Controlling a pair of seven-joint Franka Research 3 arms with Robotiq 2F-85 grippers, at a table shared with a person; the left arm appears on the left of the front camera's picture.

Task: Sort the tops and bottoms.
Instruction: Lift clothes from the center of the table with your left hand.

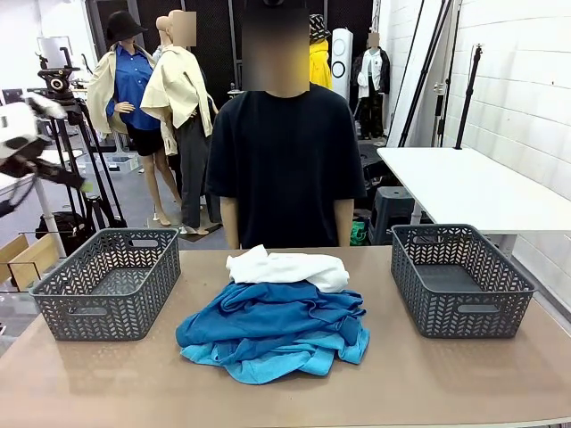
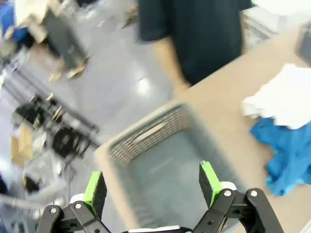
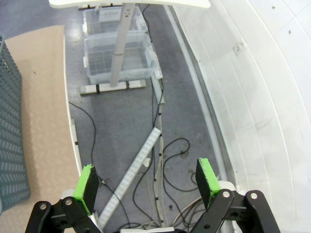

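The tops lie in one heap at mid-table: a white shirt [image 1: 287,267] at the back, royal-blue tops [image 1: 272,314] over sky-blue tops [image 1: 268,361]. Any bottoms are hidden in the heap. My left gripper [image 2: 152,187] is open and empty, above the left grey basket [image 2: 146,141], with the white shirt [image 2: 286,94] and a blue top [image 2: 291,153] off to its right. The left arm [image 1: 22,147] shows blurred at the picture's left edge. My right gripper [image 3: 148,182] is open and empty, over the floor beyond the table's right edge [image 3: 46,97].
Two empty grey baskets flank the heap, one left [image 1: 53,287] and one right [image 1: 406,276]. A person in a dark shirt [image 1: 285,160] stands at the far side. Cables and clear plastic bins [image 3: 116,48] lie on the floor by the right basket [image 3: 9,136].
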